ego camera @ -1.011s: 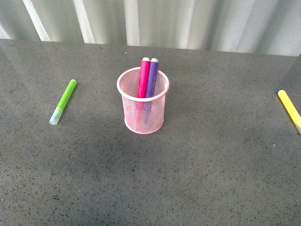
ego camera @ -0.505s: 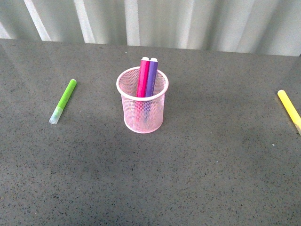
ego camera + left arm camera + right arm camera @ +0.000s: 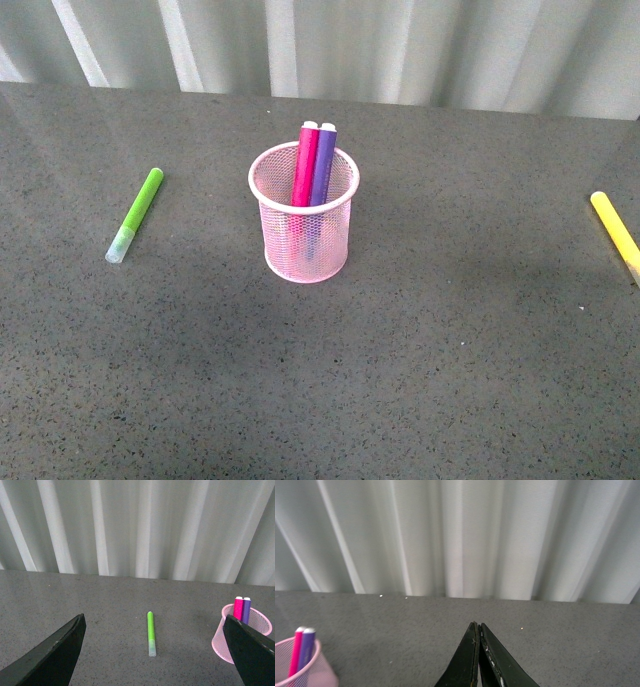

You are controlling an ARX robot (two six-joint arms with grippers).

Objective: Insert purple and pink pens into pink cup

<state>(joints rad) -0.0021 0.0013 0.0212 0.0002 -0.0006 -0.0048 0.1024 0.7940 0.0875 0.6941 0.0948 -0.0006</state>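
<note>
- Since both pens stand inside the cup [image 3: 304, 228], the task looks finished to me; what remains is only to keep the arms away without disturbing anything.
- The pink pen [image 3: 306, 165] and the purple pen [image 3: 322, 165] lean side by side, touching, against the far side of the rim, with their upper ends above it.
- The cup stands upright near the middle of the table [image 3: 450, 380].
- The left gripper [image 3: 157, 651] has its jaws spread wide and grasps nothing; it faces the green marker [image 3: 151, 633], well apart from it.
- The right gripper [image 3: 478, 652] has its jaws pressed together, with nothing between them.
- A yellow marker [image 3: 616, 232] lies at the right edge; both markers should remain on the table.
- Any retreat should pass well clear of the cup, because I judge the light mesh could tip easily.
</note>
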